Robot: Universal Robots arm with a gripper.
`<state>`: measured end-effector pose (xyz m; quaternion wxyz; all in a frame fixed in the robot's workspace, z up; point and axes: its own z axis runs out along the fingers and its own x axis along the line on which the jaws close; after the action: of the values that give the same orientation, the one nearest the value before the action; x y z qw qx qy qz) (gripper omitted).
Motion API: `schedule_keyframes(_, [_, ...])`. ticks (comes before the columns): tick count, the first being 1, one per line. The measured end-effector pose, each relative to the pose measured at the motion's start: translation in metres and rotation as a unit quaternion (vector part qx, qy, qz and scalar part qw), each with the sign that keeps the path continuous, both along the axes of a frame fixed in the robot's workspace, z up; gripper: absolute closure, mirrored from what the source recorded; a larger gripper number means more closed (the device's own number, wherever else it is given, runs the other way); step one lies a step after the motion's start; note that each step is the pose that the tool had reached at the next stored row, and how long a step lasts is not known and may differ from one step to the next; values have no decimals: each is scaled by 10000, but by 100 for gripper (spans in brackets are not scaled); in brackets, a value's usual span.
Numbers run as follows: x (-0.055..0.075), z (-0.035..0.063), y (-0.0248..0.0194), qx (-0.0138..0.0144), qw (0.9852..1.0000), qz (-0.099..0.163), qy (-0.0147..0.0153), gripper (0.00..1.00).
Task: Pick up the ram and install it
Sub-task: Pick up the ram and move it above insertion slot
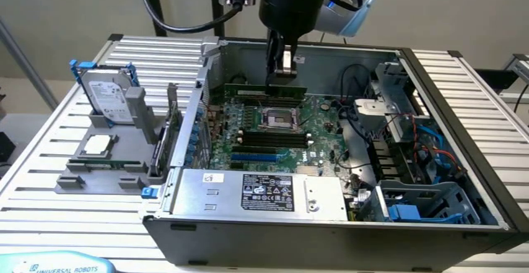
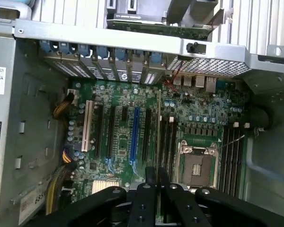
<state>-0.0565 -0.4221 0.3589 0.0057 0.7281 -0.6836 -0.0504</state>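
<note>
Item: ram (image 1: pixel 244 89), green stick. It is hanging inside the open computer case (image 1: pixel 331 242), directly under the hand (image 1: pixel 282 81), which is clenching its upper edge. Its long axis is running across the exterior view's left to right, parallel to the memory slots (image 1: pixel 273 138) below.

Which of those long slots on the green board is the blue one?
The single bright blue slot, flanked by black slots, lying between the white slot and the processor socket.

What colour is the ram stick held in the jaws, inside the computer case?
Green. The ram shows best in the exterior view.
</note>
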Motion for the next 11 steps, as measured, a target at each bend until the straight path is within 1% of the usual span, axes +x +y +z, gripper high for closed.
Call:
schedule_keyframes(6, [55, -110, 216, 3, 10000, 0, 0, 87])
schedule_keyframes(7, [69, -128, 242, 4, 10000, 0, 0, 87])
schedule_keyframes(8, [87, -146, 259, 3, 10000, 0, 1, 87])
schedule_keyframes(9, [110, -164, 266, 4, 10000, -3, 2, 87])
schedule_keyframes(11, [159, -198, 268, 5, 10000, -30, 2, 87])
